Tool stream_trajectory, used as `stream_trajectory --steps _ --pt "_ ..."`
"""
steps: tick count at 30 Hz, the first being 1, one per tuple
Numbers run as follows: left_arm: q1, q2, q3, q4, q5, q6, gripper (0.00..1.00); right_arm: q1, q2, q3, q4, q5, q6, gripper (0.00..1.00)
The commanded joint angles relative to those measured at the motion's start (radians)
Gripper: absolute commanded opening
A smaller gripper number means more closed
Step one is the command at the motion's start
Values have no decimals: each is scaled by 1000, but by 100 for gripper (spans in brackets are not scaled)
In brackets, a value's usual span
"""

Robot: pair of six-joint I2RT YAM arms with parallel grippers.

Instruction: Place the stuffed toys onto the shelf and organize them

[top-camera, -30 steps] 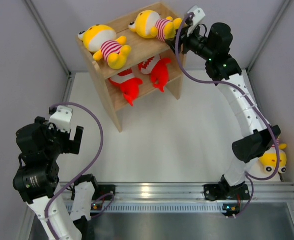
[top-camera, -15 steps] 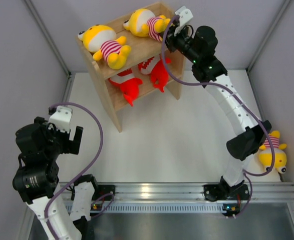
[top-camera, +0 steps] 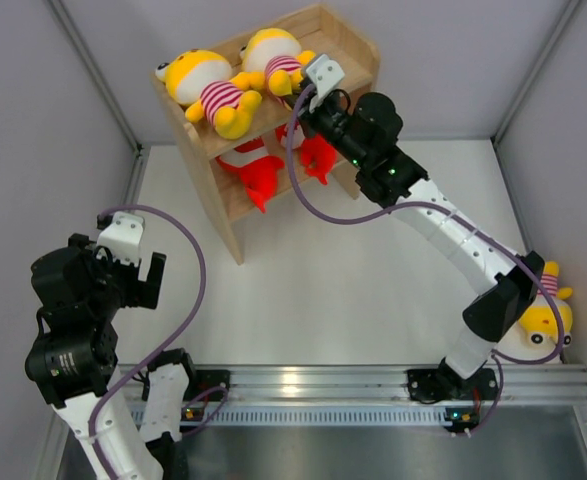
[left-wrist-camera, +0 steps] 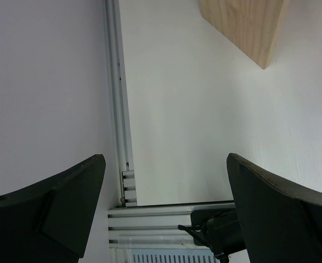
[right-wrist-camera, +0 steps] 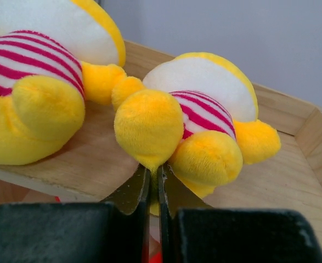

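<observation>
The wooden shelf [top-camera: 351, 47] stands at the back of the table. Two yellow stuffed toys in striped shirts lie side by side on its top tier, one at the left [top-camera: 205, 85] and one beside it [top-camera: 271, 57]. My right gripper [top-camera: 308, 98] is shut on a foot of the right-hand one [right-wrist-camera: 199, 109], with plush pinched between the jaws at the gripper's tip [right-wrist-camera: 154, 175]. Two red fish toys [top-camera: 256, 172] [top-camera: 319, 156] sit on the lower tier. A third yellow toy [top-camera: 545, 318] lies near the right arm's elbow. My left gripper [top-camera: 139, 276] hangs open and empty [left-wrist-camera: 166, 192].
Grey walls close in the table on both sides. The aluminium rail [top-camera: 303, 382] with the arm bases runs along the near edge. A corner of the shelf's side panel [left-wrist-camera: 248, 27] shows in the left wrist view. The right arm stretches diagonally across the table.
My right gripper closed on the yellow toy's foot and dragged it left along the top tier, up against the other yellow toy. The left arm stayed still.
</observation>
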Motion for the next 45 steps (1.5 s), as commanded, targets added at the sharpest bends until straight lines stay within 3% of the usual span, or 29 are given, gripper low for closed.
stream_trajectory --steps 1,15,21,22,24,25,27,28,31,34,45 --pt "-5 -5 1 38 -6 3 99 33 -48 7 59 7 -23 0" --pt "-5 -14 -7 40 -11 11 99 22 -81 -9 73 -224 -48 0" --pt "-7 -17 -11 40 -14 12 99 10 -26 95 -9 -191 -42 0" --pt "-7 -18 -11 40 -15 12 98 10 -12 107 -23 -191 -42 16" --pt "-7 -20 -13 40 -21 14 98 10 -8 116 -43 -180 -39 32" --pt "-8 -18 -14 38 -23 15 99 10 -17 107 -43 -174 -39 48" --pt "-8 -20 -17 40 -23 15 99 -1 -29 74 -34 -166 -35 63" --pt "-8 -20 -19 38 -21 15 99 -4 -43 67 -31 -162 -31 76" --pt "-10 -20 -19 38 -17 18 99 -13 -75 49 -48 -157 -32 89" --pt "-10 -20 -17 38 -15 17 98 -18 -115 37 -71 -152 -38 99" --pt "-8 -17 -17 40 -11 17 99 -24 -172 47 -205 -269 -9 100"
